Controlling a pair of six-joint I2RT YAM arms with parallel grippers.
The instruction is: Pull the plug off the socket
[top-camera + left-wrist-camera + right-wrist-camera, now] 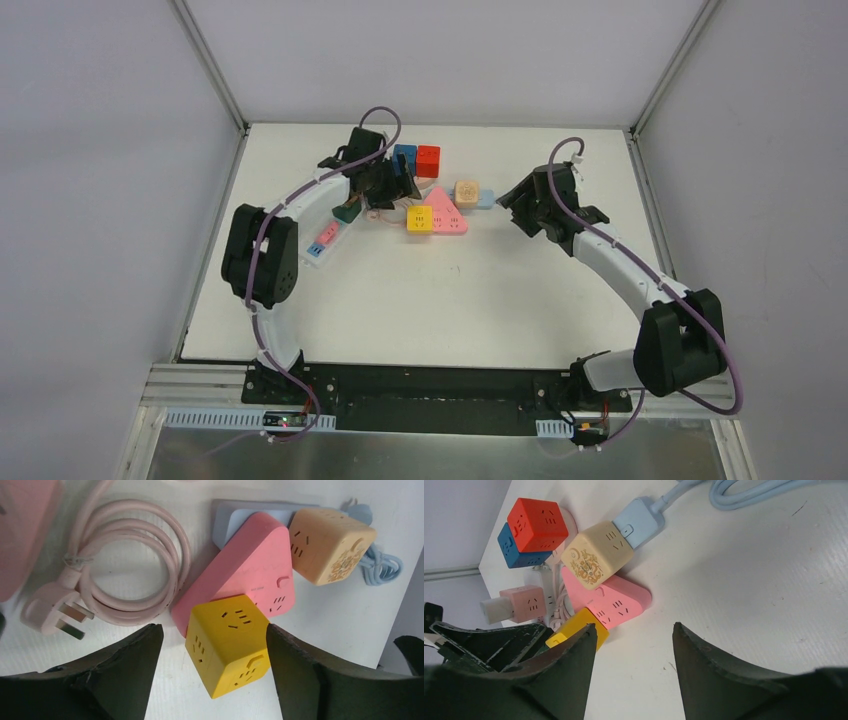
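My left end effector (214,630) is released, its fingers either side of the yellow cube (227,655) with a gap on the left finger's side, so nothing is clamped. The pink triangular block (245,565) lies just ahead of it. My right end effector (634,626) is released too, with only bare counter (749,605) between its fingers. The light blue power strip sits ahead of the right end effector, in line with its gap, running under the beige cube socket (596,555). Its long axis slants from the cube ahead and rightward, where the cable (744,490) leaves. I judge the right arm nearer to the strip.
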